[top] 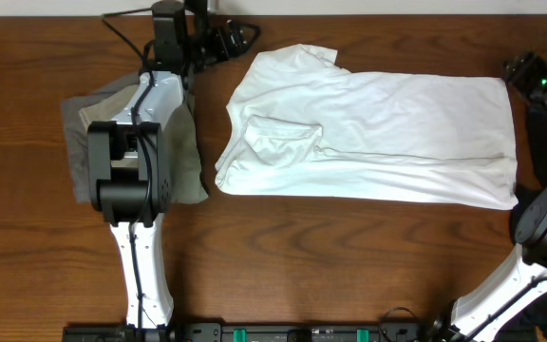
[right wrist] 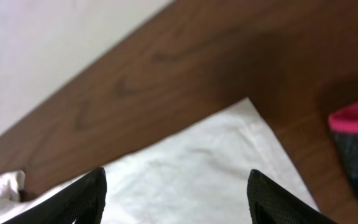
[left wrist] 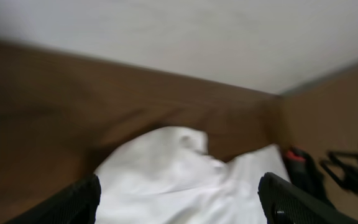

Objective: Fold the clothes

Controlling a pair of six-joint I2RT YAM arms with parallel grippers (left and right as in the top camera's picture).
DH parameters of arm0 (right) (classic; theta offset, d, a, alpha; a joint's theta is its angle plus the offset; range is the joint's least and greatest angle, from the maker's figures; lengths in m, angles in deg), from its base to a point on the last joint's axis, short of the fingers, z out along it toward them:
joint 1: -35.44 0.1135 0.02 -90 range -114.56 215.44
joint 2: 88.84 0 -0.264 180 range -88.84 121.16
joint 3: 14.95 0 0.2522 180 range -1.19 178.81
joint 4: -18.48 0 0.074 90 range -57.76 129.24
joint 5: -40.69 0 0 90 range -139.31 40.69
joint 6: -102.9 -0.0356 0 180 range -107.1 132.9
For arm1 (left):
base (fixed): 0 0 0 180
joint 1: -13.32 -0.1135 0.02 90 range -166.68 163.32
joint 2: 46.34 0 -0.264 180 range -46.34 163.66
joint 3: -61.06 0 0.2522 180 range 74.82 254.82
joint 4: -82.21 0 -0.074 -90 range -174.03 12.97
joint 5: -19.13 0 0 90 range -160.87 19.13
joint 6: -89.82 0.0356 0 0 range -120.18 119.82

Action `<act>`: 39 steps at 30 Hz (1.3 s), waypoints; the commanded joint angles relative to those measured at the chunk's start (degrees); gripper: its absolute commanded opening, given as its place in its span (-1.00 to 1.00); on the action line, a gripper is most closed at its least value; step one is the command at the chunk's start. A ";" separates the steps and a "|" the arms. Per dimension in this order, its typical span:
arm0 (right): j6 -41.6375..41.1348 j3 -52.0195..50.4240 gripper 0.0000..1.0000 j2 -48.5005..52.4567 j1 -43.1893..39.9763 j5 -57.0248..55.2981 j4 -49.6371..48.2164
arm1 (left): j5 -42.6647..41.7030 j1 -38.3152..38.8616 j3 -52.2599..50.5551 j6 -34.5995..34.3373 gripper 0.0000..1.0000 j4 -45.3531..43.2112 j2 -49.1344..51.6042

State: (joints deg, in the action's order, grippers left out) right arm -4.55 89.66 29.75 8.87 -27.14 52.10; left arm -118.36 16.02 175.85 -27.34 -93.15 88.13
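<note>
A large white T-shirt (top: 387, 128) lies across the middle of the table, folded into a long band with a sleeve tucked on top at its left end. My left gripper (top: 218, 40) hovers at the table's back edge, just left of the shirt's collar end. In the left wrist view that gripper (left wrist: 179, 182) is open, with the blurred white T-shirt (left wrist: 179, 180) showing between its fingers. My right gripper (top: 528, 76) is by the shirt's far right corner. In the right wrist view the right gripper (right wrist: 178, 173) is open above that corner of the white T-shirt (right wrist: 229, 162), holding nothing.
A pile of grey cloth (top: 74, 123) and khaki cloth (top: 190, 166) lies at the left under my left arm (top: 131, 166). A pink-edged grey item (right wrist: 356, 143) sits right of the shirt's corner. The wall runs along the table's back edge.
</note>
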 commanded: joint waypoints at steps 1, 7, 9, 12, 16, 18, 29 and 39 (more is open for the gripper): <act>1.53 0.76 0.43 1.46 1.42 0.55 2.03 | 9.60 1.31 0.68 1.05 0.65 5.11 -0.55; 6.43 0.76 0.17 1.18 1.97 0.90 10.69 | 10.64 3.85 0.70 10.16 0.50 22.88 -2.01; 6.45 0.79 -0.08 0.81 1.09 3.74 12.94 | 14.08 4.72 0.68 16.13 0.29 29.18 -4.15; 6.86 0.79 -0.72 -0.17 -0.57 11.41 14.97 | 25.40 6.32 0.68 21.94 0.03 36.96 -9.40; 6.84 0.79 -0.92 -2.69 -2.34 18.14 18.14 | 42.16 9.05 0.68 26.49 -0.04 46.18 -18.56; 6.88 0.79 -0.94 -4.70 -2.64 18.16 21.51 | 46.73 10.38 0.68 27.30 -0.04 49.83 -22.67; 5.81 -1.31 -0.86 -10.21 -1.77 -8.79 43.01 | 32.83 12.02 -7.37 23.87 0.00 68.43 -27.82; 1.14 -16.09 -0.85 -10.19 -1.75 -12.00 32.44 | 32.70 12.17 -27.45 23.45 0.24 50.97 -27.74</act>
State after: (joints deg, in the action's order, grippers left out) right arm 0.24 76.61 19.23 6.78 -34.94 86.74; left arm -84.57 28.10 150.89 -3.45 -39.41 60.31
